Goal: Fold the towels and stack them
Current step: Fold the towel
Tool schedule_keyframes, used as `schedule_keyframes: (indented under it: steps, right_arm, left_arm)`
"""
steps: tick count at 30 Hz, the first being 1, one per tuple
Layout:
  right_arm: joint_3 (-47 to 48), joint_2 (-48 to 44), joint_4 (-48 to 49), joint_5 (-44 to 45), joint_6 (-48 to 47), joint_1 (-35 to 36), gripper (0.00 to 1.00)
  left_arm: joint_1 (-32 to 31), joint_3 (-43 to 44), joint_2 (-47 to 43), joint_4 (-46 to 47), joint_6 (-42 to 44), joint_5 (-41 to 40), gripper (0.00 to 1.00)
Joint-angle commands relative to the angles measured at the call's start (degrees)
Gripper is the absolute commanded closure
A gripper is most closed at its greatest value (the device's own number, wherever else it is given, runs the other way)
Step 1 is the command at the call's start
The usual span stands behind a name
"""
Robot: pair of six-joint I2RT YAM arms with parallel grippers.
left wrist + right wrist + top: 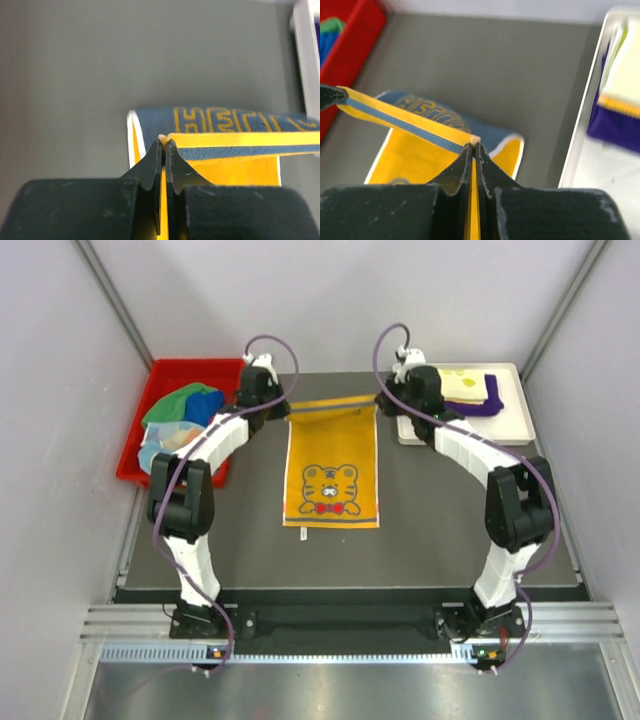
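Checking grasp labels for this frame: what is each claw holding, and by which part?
Both hold the yellow tiger towel: left claw pinches its far-left corner, right claw its far-right corner, on the blue-striped edge.

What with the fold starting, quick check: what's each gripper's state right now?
Left gripper: shut on the yellow tiger towel, far left corner.
Right gripper: shut on the same towel's far right corner.

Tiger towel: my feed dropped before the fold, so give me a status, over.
Left pincer shut on far left corner, right pincer shut on far right corner. Tiger towel flat, far edge raised. Nothing on top of it.
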Motion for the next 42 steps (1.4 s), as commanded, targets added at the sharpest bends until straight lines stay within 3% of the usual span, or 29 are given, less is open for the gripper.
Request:
schedule_keyframes:
  steps: [1,8,16,24,42]
  right_arm:
    - [-7.4,-8.1,5.9,0.7,1.8,-0.8,1.0]
    - [-23.4,-18.3,8.7,0.7,4.9,0.4,1.0]
    - [-36.5,-24.6,11.0,0.9,7.6,4.3,1.0]
    - [-43.0,-27.5,12.3,3.2,8.9,7.5,1.0]
    - [-47.5,-33.2,10.2,4.3,9.8,8.6,1.0]
  left_arm:
    - [0.8,-6.5,-8.3,4.1,-0.2,-0.1,1.0]
    - [-0.3,-24.1,-17.4,5.8,-2.8,0.6,1.0]
    - [-1.8,-36.4,-24.7,8.8,-4.9,0.3,1.0]
    - [-2.5,-39.2,-28.9,6.5,-4.9,0.4,1.0]
    - [-5.7,-45.7,-34.8,3.8,-4.3,-1.9,1.0]
